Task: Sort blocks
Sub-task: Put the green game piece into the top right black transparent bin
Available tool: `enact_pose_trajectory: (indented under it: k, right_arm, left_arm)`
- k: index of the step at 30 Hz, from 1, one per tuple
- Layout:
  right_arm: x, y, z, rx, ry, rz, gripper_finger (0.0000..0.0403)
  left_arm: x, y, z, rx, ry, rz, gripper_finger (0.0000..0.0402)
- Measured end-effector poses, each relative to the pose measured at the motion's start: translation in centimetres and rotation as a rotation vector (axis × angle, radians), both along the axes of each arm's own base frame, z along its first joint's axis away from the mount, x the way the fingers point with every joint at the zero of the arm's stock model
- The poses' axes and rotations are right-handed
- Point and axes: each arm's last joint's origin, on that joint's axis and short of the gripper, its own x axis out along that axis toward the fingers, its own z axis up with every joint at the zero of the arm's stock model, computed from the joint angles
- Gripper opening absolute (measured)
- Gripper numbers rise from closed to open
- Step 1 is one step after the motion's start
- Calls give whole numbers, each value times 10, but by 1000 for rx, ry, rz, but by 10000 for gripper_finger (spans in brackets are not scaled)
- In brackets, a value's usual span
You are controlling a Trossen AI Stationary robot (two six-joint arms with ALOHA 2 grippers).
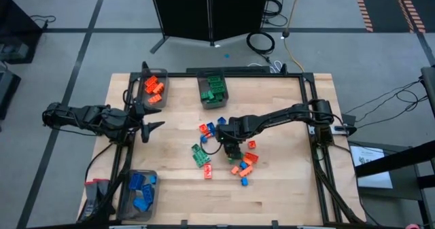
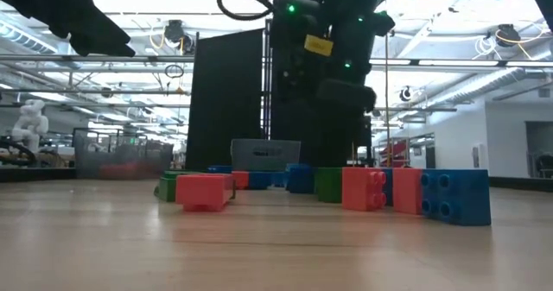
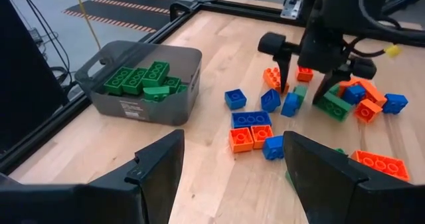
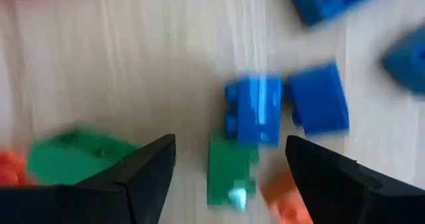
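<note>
The right gripper (image 1: 231,149), fingers apart and empty, hangs over the studded plastic blocks (image 1: 224,153) scattered mid-table on smooth pale wood (image 1: 285,188). The left gripper (image 1: 151,126), also apart, waits near the left edge.

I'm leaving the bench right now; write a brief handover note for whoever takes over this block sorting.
Left gripper: open, empty, waiting at the table's left side.
Right gripper: open, empty, low over the loose pile of small studded plastic bricks at mid-table.
Done: some orange bricks in the far-left dark bin, green in the far-middle bin, blue in the near-left bin.
Left: the mixed orange, green and blue pile.
</note>
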Motion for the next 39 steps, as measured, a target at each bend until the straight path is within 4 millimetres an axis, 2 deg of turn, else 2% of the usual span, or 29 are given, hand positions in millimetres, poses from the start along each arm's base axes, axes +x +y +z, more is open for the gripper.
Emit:
enact_pose_trajectory:
  k: [6, 9, 14, 21, 26, 29, 33, 36, 39]
  right_arm:
    - [-5, -1, -4, -26, 60, -27, 280]
    - [-5, -1, -4, -42, 57, -30, 265]
    - [-3, -1, -3, -45, 36, -17, 206]
    - [-1, -1, -2, -53, 20, 20, 69]
    - [-3, -1, 1, -61, 29, 53, 63]
    - [-5, -5, 12, -81, 2, 58, 63]
    - [-10, -15, 37, -165, -68, 48, 63]
    - [-7, -31, 60, -274, -202, 23, 63]
    - [2, -56, 80, -372, -380, -20, 63]
  left_arm:
    - [0, 0, 0, 1, 4, -1, 255]
    - [0, 0, 0, 1, 3, 0, 255]
    - [1, 0, 0, 1, 4, 0, 255]
    - [1, 0, 0, 1, 4, 0, 255]
    - [0, 0, 0, 1, 4, 0, 255]
    - [0, 0, 0, 1, 4, 0, 255]
    - [0, 0, 0, 1, 3, 0, 255]
    - [1, 0, 0, 2, 4, -1, 255]
    - [1, 0, 0, 2, 5, -1, 255]
